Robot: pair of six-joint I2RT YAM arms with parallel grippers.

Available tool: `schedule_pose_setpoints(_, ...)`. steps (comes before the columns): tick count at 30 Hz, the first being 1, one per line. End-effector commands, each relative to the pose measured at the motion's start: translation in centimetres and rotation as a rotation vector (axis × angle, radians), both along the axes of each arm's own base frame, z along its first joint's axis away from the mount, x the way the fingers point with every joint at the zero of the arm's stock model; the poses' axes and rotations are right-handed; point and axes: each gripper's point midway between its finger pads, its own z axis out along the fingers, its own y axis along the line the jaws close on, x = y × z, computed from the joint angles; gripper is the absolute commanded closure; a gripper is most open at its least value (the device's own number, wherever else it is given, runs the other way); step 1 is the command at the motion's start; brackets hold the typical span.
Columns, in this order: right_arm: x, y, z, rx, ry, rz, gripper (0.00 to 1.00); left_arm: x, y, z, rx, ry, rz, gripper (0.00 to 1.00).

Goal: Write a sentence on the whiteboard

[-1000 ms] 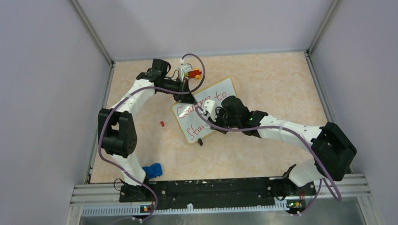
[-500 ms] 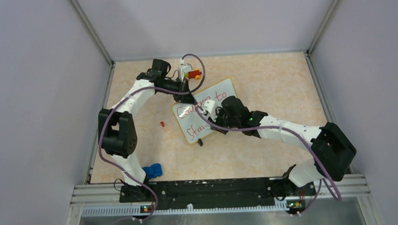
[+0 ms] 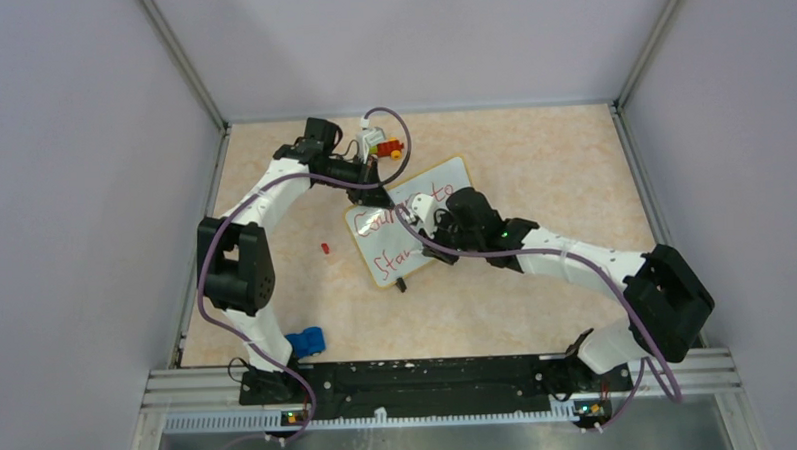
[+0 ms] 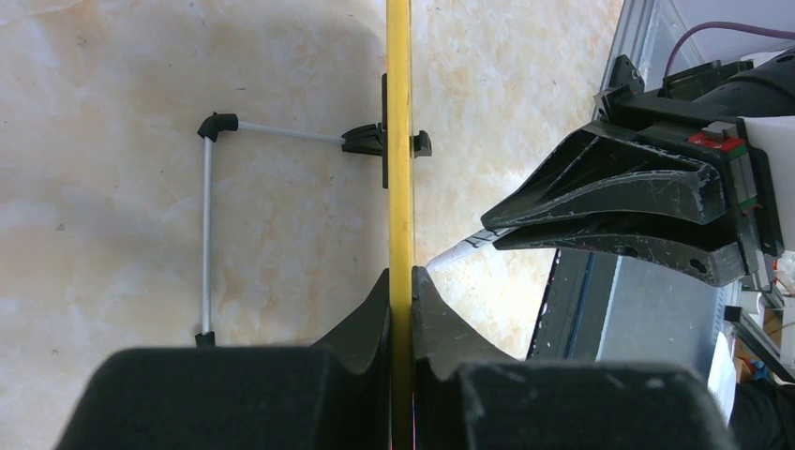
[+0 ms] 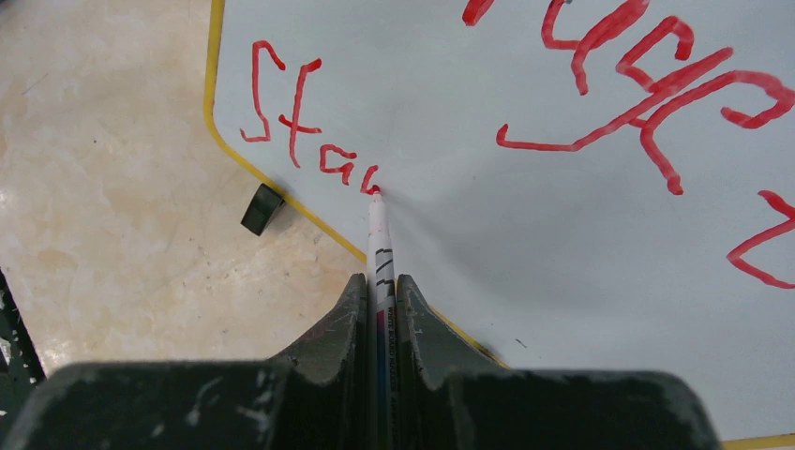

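Desk: the marbled beige desk (image 3: pixel 532 160) carries the board near its middle, turned at an angle.
Whiteboard: the whiteboard (image 5: pixel 562 281) has a grey wire stand (image 4: pixel 206 234) joined to its rim by a black clip. 1 black foot (image 5: pixel 262 208) sits just off the lower rim.
Left jaws: closed narrow on the board's yellow rim part-way along its far side, seen edge-on between them.
Right jaws: pinched tight on the red marker (image 5: pixel 380 244), whose tip touches the board.
Sentence: the sentence (image 5: pixel 298 112) reads "Courage to" on line 1 and "Sta" plus a started letter on line 2. I judge it roughly half written.
Biggest risk: the board is clamped at only 1 point, so pen pressure could pivot it and skew the strokes.
Lesser risk: line 2 sits close to the lower rim, so a downstroke may run off the board.
Smallest risk: the marker could twist in its narrow pinch.
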Motion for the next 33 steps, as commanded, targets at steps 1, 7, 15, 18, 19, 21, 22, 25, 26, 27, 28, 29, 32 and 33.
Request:
schedule_pose_setpoints(1, 1.6, 1.2, 3.9, 0.087, -0.070, 0.004, 1.00, -1.7, 0.0, -2.3, 0.069, 0.079, -0.031, 1.00)
schedule_pose_setpoints(7, 0.5, 1.4, 2.7, 0.069, -0.044, 0.039, 1.00, -1.8, 0.0, -2.4, 0.071, 0.080, -0.031, 1.00)
schedule_pose_setpoints(15, 1.6, 1.4, 3.2, 0.073, -0.070, -0.008, 1.00, -1.7, 0.0, -2.3, 0.070, 0.079, -0.030, 1.00)
schedule_pose_setpoints(18, 2.1, 1.2, 3.3, 0.077, -0.068, -0.029, 1.00, -1.8, 0.1, -2.2, 0.070, 0.078, -0.029, 1.00)
schedule_pose_setpoints(19, 2.3, 1.0, 3.2, 0.076, -0.068, -0.036, 1.00, -1.8, 0.0, -2.2, 0.071, 0.077, -0.029, 1.00)
schedule_pose_setpoints(21, 2.4, 0.8, 3.2, 0.073, -0.069, -0.045, 1.00, -1.8, 0.1, -2.2, 0.073, 0.076, -0.029, 1.00)
schedule_pose_setpoints(22, 2.4, 0.7, 3.2, 0.072, -0.070, -0.048, 1.00, -1.8, 0.1, -2.2, 0.072, 0.076, -0.030, 1.00)
schedule_pose_setpoints(25, 2.4, 0.3, 3.3, 0.070, -0.074, -0.060, 1.00, -1.8, 0.0, -2.2, 0.071, 0.076, -0.030, 1.00)
schedule_pose_setpoints(26, 2.4, 0.1, 3.3, 0.069, -0.074, -0.064, 1.00, -1.8, 0.0, -2.2, 0.070, 0.077, -0.030, 1.00)
schedule_pose_setpoints(27, 2.4, 0.0, 3.4, 0.068, -0.075, -0.068, 1.00, -1.8, 0.0, -2.2, 0.069, 0.078, -0.030, 1.00)
schedule_pose_setpoints(28, 2.5, -0.1, 3.4, 0.067, -0.076, -0.071, 1.00, -1.8, 0.0, -2.2, 0.069, 0.079, -0.030, 1.00)
schedule_pose_setpoints(29, 2.5, -0.3, 3.3, 0.063, -0.076, -0.076, 1.00, -1.8, 0.0, -2.2, 0.069, 0.080, -0.029, 1.00)
schedule_pose_setpoints(32, 2.3, -0.6, 2.7, 0.050, -0.067, -0.075, 1.00, -1.7, 0.0, -2.3, 0.071, 0.079, -0.029, 1.00)
schedule_pose_setpoints(33, 2.2, -0.7, 2.4, 0.046, -0.061, -0.075, 1.00, -1.7, 0.0, -2.3, 0.072, 0.078, -0.029, 1.00)
